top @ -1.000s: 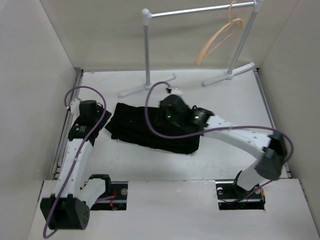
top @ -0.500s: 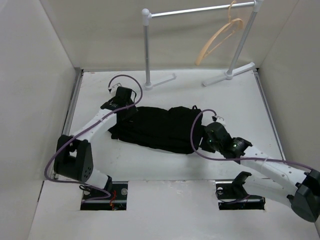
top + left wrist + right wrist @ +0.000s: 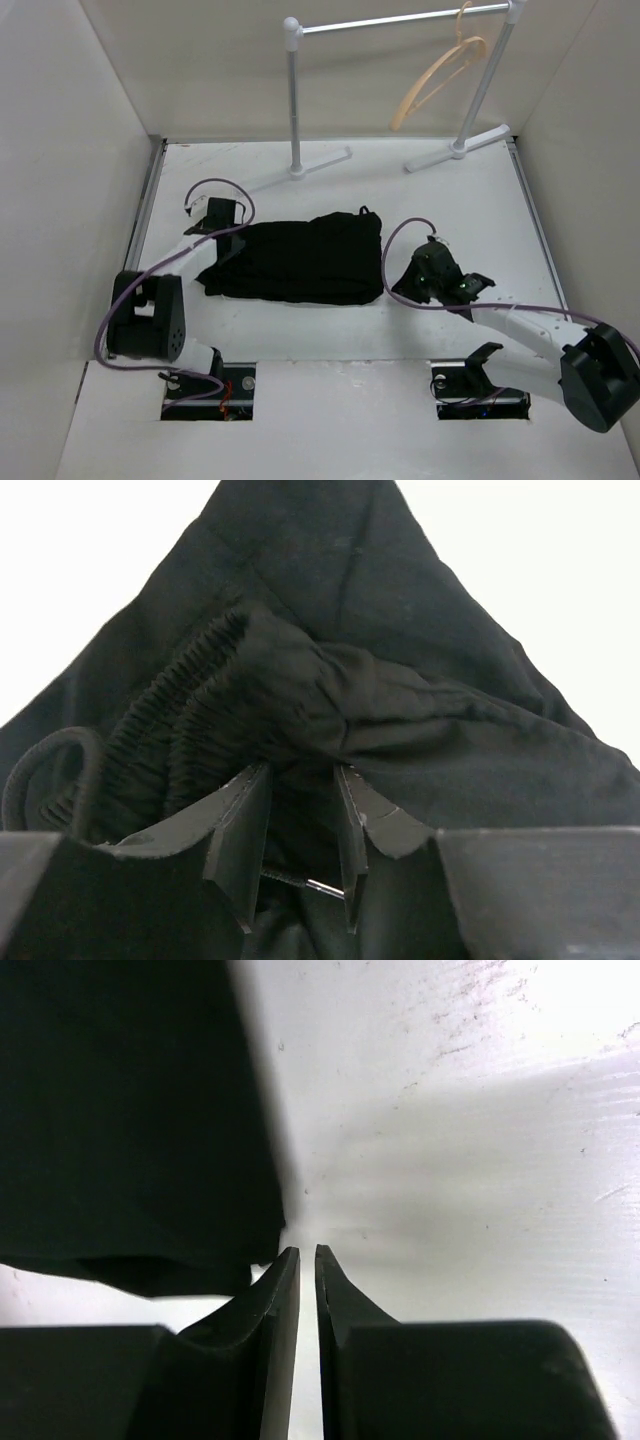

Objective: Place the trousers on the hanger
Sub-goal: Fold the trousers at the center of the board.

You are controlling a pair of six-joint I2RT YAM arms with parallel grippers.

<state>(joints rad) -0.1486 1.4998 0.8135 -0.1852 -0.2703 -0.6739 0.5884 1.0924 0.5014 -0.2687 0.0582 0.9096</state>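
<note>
The black trousers (image 3: 300,262) lie folded flat in the middle of the table. My left gripper (image 3: 226,240) is at their left end. In the left wrist view it (image 3: 300,772) is partly open on the trousers (image 3: 400,730), with bunched cloth next to the elastic waistband (image 3: 190,695) between its fingers. My right gripper (image 3: 402,285) rests low on the table just right of the trousers. In the right wrist view it (image 3: 307,1252) is shut on nothing, beside a cloth corner (image 3: 130,1130). The tan wooden hanger (image 3: 440,72) hangs on the rail at the back right.
The white-and-grey rail stand (image 3: 400,20) rises at the back, its feet (image 3: 320,162) on the table behind the trousers. White walls close in the table on the left, back and right. Two mounting slots (image 3: 480,385) sit at the near edge.
The right gripper has let go of the cloth, shut and drawn off to the right. The left jaws have narrowed on the waistband and moved down, and the trousers have shifted left.
</note>
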